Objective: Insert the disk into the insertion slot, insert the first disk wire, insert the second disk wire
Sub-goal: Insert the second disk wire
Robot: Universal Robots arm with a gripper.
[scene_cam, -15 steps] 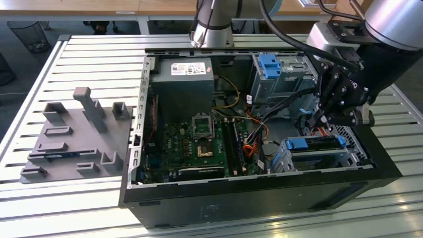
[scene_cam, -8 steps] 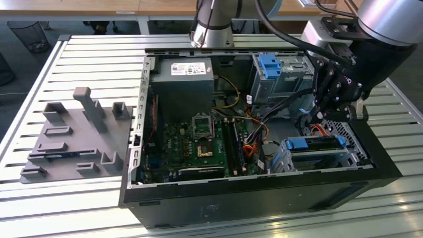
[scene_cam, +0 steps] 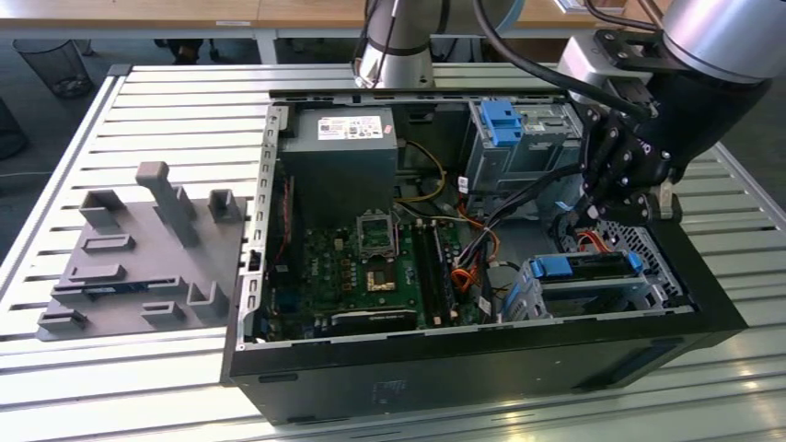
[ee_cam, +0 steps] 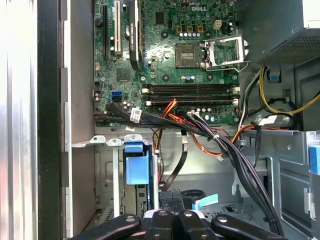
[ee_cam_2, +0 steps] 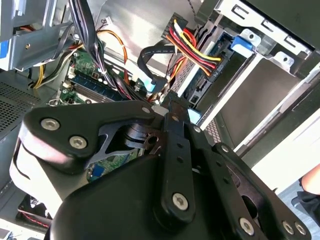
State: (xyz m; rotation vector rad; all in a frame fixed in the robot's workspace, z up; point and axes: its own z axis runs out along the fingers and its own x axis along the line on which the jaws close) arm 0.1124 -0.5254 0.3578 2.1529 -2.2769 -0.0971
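While looking into the case (scene_cam: 467, 368) from the exterior view, finds disk (scene_cam: 553, 267) lying in insertion slot (scene_cam: 531, 299) at 4 o'clock | places gripper (scene_cam: 599, 210) near it toward 12 o'clock, grip width: cannot tell | judges disk dense, rigid, shock-sensitive | favours holding blue carrier edges, not flat top face

White label (scene_cam: 356, 127) on power supply (scene_cam: 338, 180), print not legible, white lettering (ee_cam: 190, 7) on motherboard (ee_cam: 165, 75)
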